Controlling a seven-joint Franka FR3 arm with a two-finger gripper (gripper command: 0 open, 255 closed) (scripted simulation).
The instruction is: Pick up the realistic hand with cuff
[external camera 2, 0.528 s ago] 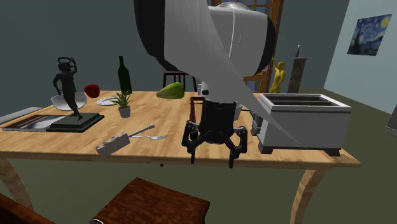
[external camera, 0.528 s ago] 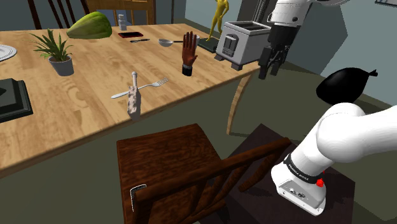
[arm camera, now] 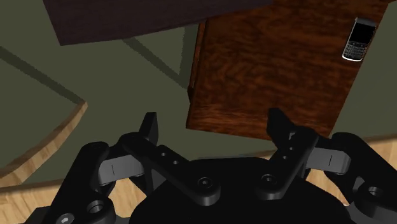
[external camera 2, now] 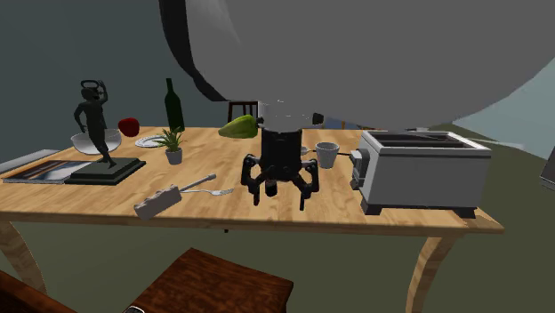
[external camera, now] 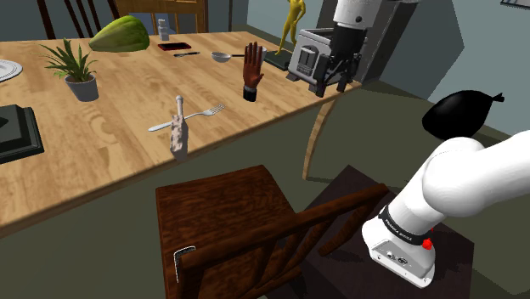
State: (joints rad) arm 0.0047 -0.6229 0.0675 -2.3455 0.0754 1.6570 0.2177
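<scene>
Well, my claw [external camera: 331, 87] was wide open to grab. The brown hand [external camera: 251, 72] stood on its cuff, shoulder view's upper middle.

The table [external camera: 110, 144] is pale honey wood with streaky grain. At the upper centre of the shoulder view, the hand with cuff [external camera: 251, 70] is reddish brown and its cuff is near black. The pincer [external camera: 332, 87] is black with grey links. The chair [external camera: 225, 208], low in the frame, is dark red-brown with swirling grain. The toaster [external camera 2: 422, 169] is silver-grey. The potted plant [external camera: 75, 66] is green in a grey pot. The apple [external camera 2: 129, 126] is red.
</scene>
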